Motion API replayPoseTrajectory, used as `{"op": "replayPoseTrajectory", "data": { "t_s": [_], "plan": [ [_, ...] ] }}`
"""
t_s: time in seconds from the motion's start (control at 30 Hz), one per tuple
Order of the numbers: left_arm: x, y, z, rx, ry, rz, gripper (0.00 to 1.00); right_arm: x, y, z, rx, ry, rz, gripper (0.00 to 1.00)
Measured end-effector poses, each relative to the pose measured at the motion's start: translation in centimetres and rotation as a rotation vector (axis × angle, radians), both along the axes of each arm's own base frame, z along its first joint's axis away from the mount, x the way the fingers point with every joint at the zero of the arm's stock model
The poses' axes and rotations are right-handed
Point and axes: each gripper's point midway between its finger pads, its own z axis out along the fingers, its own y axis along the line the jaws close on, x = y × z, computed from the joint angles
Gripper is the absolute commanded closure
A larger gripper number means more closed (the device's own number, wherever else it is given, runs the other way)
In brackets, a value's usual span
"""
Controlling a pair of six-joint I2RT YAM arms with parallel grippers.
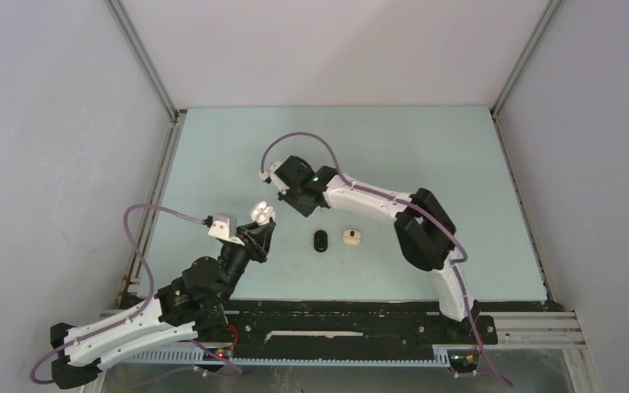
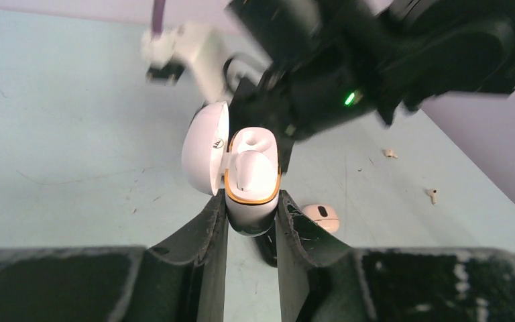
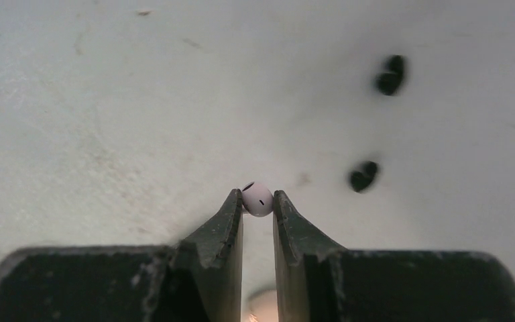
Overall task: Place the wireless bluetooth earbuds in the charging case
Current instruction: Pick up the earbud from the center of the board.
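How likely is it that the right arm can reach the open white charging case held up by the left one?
Probably yes: the right gripper, pinching a small white earbud, hovers beside the open white charging case, and nothing shows between them.

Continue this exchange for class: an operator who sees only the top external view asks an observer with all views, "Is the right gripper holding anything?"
Observer: Yes. The right wrist view shows the right gripper pinching a white earbud at its fingertips.
Operator: Is the case ready for it?
Observer: The left wrist view shows the left gripper clamping the white charging case, lid open. One pale bud seems seated and the other socket looks empty.
Operator: Any buds lying loose?
Observer: Two black earbuds lie on the table beyond the right fingers.
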Motion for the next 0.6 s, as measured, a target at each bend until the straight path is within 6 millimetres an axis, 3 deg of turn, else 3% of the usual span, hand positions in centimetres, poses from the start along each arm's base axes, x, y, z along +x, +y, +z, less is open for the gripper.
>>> {"op": "replayPoseTrajectory", "data": {
  "t_s": [0.17, 0.27, 0.4, 0.6],
  "plan": [
    [0.0, -1.2, -1.0, 0.000, -0.001, -0.035, 1.00, 3.3, -3.6, 6.7, 0.088, -0.106, -0.054, 1.00],
    [0.0, -2.5, -2.2, 0.014, 0.004, -0.075, 1.00, 4.2, -6.9, 10.7, 0.139, -0.173, -0.077, 1.00],
    [0.1, -5.1, -3.4, 0.062, 0.014, -0.152, 1.00, 3.1, -11.3, 14.8, 0.165, -0.271, -0.062, 1.00],
    [-0.1, -9.3, -4.5, 0.115, 0.016, -0.322, 1.00, 0.5, -16.1, 21.3, 0.197, -0.460, 0.027, 1.00]
  ]
}}
